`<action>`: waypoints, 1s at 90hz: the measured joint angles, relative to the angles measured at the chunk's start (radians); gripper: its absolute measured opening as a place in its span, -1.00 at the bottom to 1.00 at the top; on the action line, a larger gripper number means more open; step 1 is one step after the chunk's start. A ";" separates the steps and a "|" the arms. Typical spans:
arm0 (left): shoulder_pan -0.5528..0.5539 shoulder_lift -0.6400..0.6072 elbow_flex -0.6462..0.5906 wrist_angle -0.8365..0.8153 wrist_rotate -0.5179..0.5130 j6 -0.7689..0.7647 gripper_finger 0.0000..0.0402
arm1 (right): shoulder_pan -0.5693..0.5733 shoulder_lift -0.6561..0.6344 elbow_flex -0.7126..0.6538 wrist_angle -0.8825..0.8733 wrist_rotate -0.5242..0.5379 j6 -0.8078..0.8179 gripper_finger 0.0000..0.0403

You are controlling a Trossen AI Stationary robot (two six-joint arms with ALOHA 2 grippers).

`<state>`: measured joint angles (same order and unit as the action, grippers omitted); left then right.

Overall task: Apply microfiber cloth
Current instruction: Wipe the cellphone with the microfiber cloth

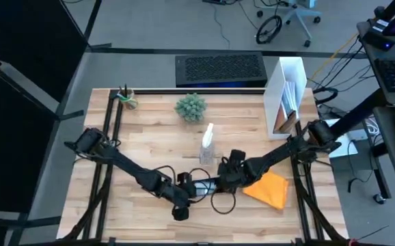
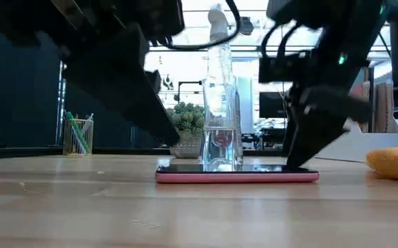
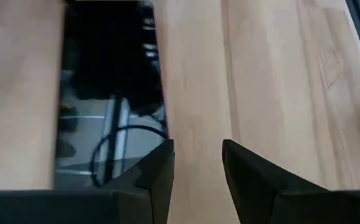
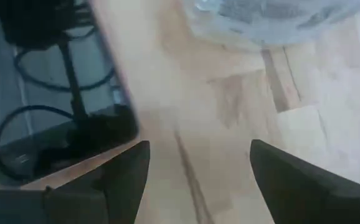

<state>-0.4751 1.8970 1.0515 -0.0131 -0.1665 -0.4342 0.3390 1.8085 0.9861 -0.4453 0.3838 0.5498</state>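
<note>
Hovering empty, both spread pincers, left (image 3: 197, 165) and right (image 4: 198, 163), are flanking the phone (image 2: 237, 175); reaching for the cloth (image 1: 269, 189) leads away from the bottle (image 1: 206, 145).

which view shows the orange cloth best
The high view: the microfiber cloth lies on the table partly under the right arm, most of it seen from above. The low view catches only its edge at the picture's right side. Neither wrist view shows it.
</note>
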 joint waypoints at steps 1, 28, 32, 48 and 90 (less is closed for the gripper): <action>0.000 0.004 0.000 0.002 0.002 0.001 -0.39 | -0.003 0.001 -0.004 0.015 0.001 -0.001 0.28; 0.016 0.044 0.004 -0.009 0.014 -0.001 -0.39 | 0.022 0.015 -0.015 0.126 -0.041 -0.025 0.28; 0.020 0.044 0.004 -0.016 0.008 0.003 -0.39 | 0.043 0.015 -0.015 0.133 -0.067 0.001 0.28; 0.023 0.049 0.001 -0.038 -0.006 0.004 -0.39 | 0.134 0.018 -0.016 0.172 -0.101 0.090 0.28; 0.021 -0.007 -0.001 -0.054 0.035 -0.005 -0.39 | 0.274 -0.250 0.091 -0.328 -0.025 0.190 0.28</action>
<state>-0.4539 1.8898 1.0502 -0.0673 -0.1318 -0.4389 0.6132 1.5588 1.0770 -0.7731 0.3585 0.7397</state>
